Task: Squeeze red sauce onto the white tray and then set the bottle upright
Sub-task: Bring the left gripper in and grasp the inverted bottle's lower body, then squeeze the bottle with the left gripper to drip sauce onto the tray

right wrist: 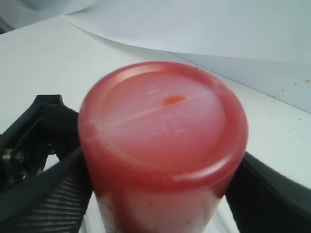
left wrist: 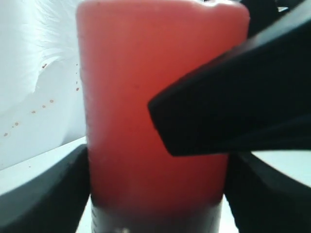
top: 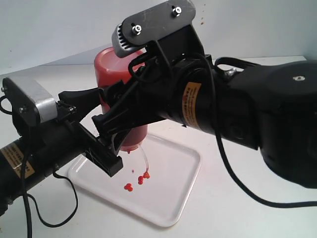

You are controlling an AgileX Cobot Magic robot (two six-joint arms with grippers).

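White table point(top: 247, 218), pale backdrop point(top: 49, 29) flecked with red specks. White tray point(top: 183, 193) flat on the table. Bottle point(top: 110, 64) upside down, nozzle pointing down over the tray, pinched from two sides. Right gripper point(right wrist: 160, 194) closed on the body just under the base; left gripper point(left wrist: 155, 194) closed on its flanks, a right finger crossing in front. Red sauce point(top: 128, 187) in small blobs on the tray floor below the nozzle, clear of both grippers. Black cable point(top: 257, 197) trailing over the table off the tray's right edge.
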